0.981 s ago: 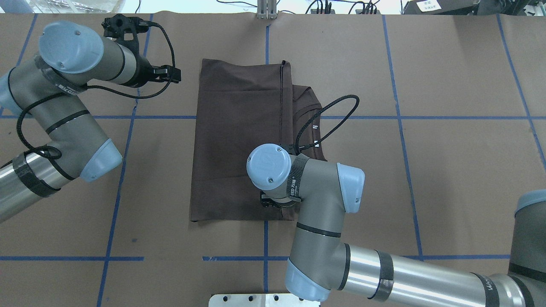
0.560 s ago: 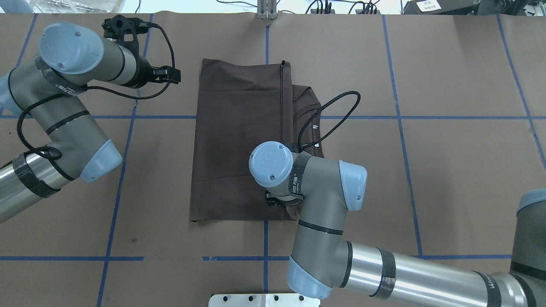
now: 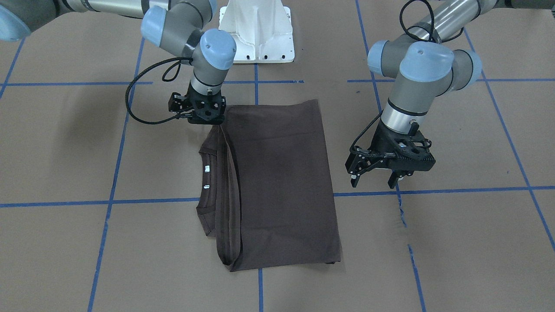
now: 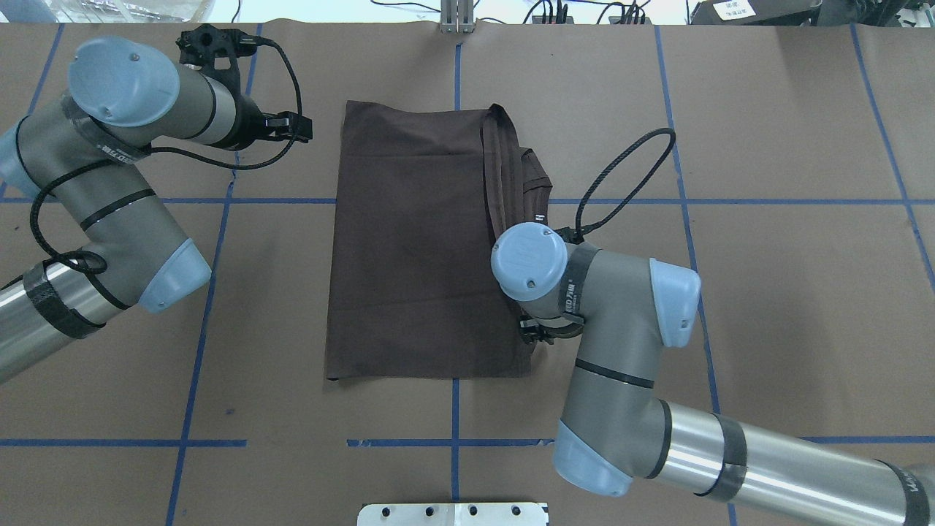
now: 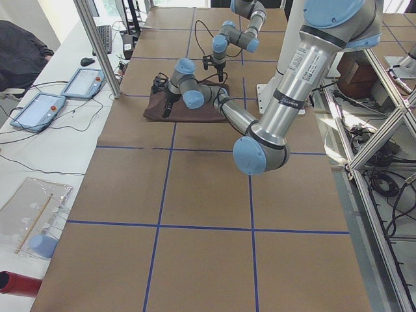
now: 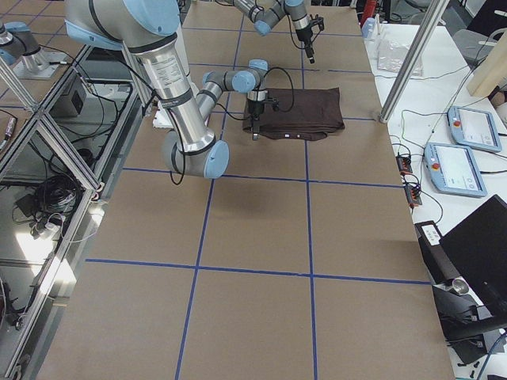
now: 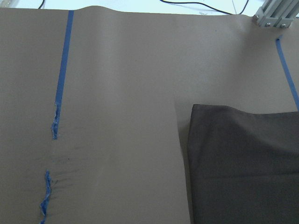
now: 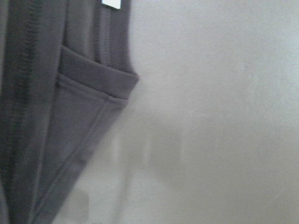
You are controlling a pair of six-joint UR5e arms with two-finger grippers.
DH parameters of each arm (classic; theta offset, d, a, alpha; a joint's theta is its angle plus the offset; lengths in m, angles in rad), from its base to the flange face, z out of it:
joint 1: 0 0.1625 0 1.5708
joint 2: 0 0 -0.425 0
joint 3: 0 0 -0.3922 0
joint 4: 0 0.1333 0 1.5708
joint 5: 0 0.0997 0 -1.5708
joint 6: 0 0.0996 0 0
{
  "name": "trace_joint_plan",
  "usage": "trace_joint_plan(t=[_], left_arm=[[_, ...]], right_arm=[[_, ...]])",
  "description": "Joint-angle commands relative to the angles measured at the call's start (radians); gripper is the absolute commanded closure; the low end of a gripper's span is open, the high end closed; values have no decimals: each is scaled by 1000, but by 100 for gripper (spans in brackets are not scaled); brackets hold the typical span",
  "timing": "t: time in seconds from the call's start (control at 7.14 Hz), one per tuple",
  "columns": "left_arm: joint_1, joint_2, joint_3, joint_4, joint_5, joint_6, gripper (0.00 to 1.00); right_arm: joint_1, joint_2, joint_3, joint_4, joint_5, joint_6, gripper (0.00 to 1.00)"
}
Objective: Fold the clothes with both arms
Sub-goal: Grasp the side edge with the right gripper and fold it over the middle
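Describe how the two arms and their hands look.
The left arm and right arm are grey tubes with light-blue round joint caps, shiny silver forearms and black bands bearing white lettering. A black braided cable loops to each wrist. The left hand and right hand are black, open-framed and two-fingered.

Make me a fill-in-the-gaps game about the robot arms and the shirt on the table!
1. The T-shirt is dark ___.
2. The tape lines on the table are ___.
3. The left gripper is ___ and holds nothing.
4. The right gripper is at a corner of the ___.

Missing words: brown; blue; open; T-shirt.
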Motion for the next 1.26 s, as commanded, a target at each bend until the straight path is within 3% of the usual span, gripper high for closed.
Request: trace_joint_plan(t=[0.0, 0.28, 0.56, 0.84, 1.12], left_arm=[[0, -3, -9, 2, -2, -4, 0], [2, -3, -8, 0, -2, -6, 0], [2, -1, -6, 0, -2, -4, 0], [2, 3, -6, -2, -2, 4, 0], [2, 5, -2, -12, -1, 4, 0]], right_arm=[[66, -25, 63, 16, 8, -61, 0], [119, 33, 4, 164, 22, -51, 0], [146, 169, -217, 298, 24, -43, 0], [144, 272, -396, 355, 24, -37, 0], [143, 297, -446, 355, 51, -37, 0]])
